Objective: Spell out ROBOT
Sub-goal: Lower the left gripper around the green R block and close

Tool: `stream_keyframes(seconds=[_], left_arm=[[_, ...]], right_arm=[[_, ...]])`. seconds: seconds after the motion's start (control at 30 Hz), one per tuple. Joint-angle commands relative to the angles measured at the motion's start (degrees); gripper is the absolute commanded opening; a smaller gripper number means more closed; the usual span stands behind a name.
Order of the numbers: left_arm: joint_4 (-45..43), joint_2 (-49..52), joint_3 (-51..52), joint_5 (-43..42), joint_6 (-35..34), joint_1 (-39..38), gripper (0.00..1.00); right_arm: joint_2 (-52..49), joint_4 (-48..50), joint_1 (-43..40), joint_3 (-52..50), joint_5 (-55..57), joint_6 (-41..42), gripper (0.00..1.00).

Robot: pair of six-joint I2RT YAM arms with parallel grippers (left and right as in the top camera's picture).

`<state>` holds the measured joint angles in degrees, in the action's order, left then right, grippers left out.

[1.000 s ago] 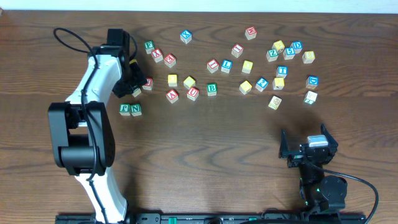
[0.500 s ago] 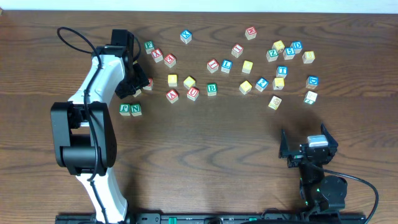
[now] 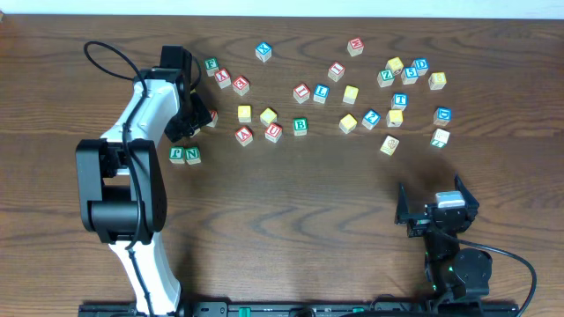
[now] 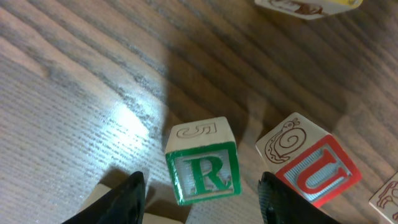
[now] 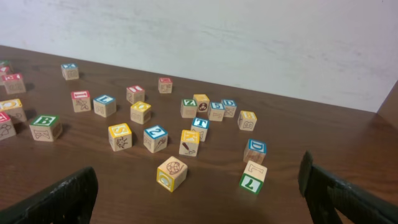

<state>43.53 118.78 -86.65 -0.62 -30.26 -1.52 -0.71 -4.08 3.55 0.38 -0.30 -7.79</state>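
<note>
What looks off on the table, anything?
Nothing spilled or damaged. Only oddity: the green R cube sits slightly twisted inside the open left gripper, touching neither finger; the red U cube lies close beside one finger.

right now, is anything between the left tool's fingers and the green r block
Yes: the left wrist view shows the green R block sitting between the fingers of the left tool, with the red U block reaching into the gap on one side.

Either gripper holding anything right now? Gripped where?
Nothing is held. The left gripper has its jaws straddling the green R cube with a gap on each side; the right gripper is open and empty.
</note>
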Motion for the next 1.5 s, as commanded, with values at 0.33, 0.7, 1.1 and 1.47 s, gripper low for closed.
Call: stream_keyframes(seconds=[0.33, 0.7, 1.1, 1.47], left_arm=[[-1.27, 0.72, 0.52, 1.57, -0.90, 0.20, 0.57], [-1.27, 0.72, 0.85, 2.84, -0.90, 0.20, 0.57], [-1.46, 2.16, 1.05, 2.82, -0.92, 0.20, 0.57], [-1.90, 2.23, 1.05, 2.82, -0.90, 0.20, 0.57]], right_arm=[[0.17, -0.26, -0.35, -0.07, -0.28, 0.44, 0.99], [0.17, -0.24, -0.35, -0.07, -0.28, 0.44, 0.99], [0.17, -0.26, -0.35, -0.07, -0.28, 0.44, 0.99], [0.17, -0.26, -0.35, -0.07, -0.28, 0.44, 0.99]])
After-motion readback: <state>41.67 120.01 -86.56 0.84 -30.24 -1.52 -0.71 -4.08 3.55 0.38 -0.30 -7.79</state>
